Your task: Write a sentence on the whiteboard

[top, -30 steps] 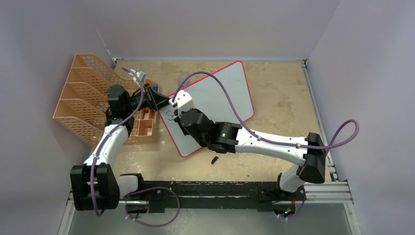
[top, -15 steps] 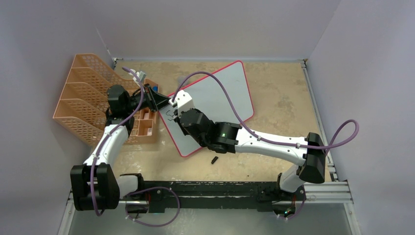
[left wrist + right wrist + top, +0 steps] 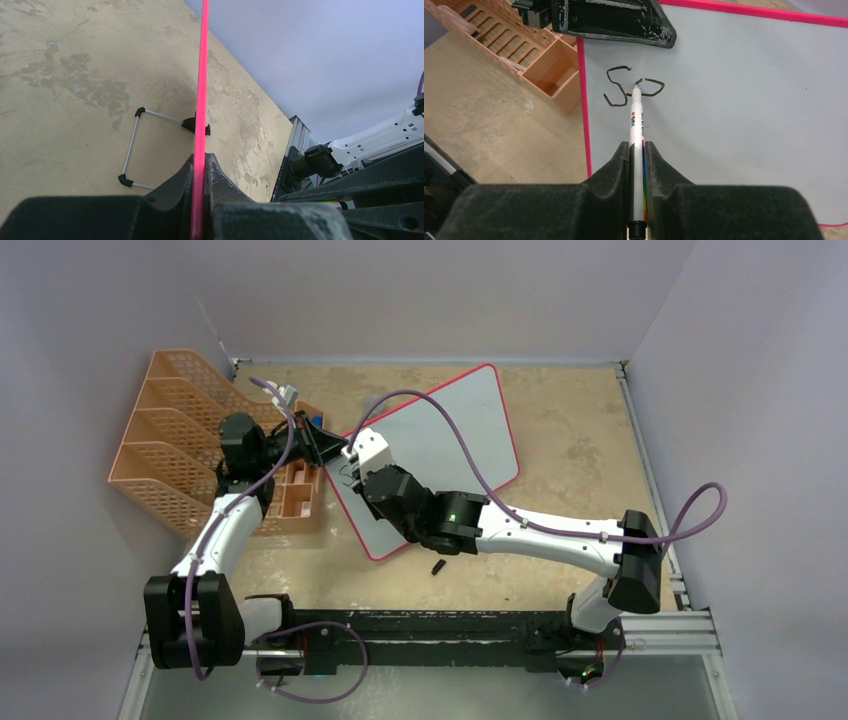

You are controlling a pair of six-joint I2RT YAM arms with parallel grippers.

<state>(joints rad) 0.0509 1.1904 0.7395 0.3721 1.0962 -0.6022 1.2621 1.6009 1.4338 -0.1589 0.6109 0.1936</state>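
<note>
The right gripper (image 3: pixel 637 150) is closed on a white marker (image 3: pixel 636 117). Its tip touches the whiteboard (image 3: pixel 744 100) at the second letter of the sentence (image 3: pixel 616 90), of which only two letters show, near the pink edge. The left gripper (image 3: pixel 199 167) pinches this edge.
</note>
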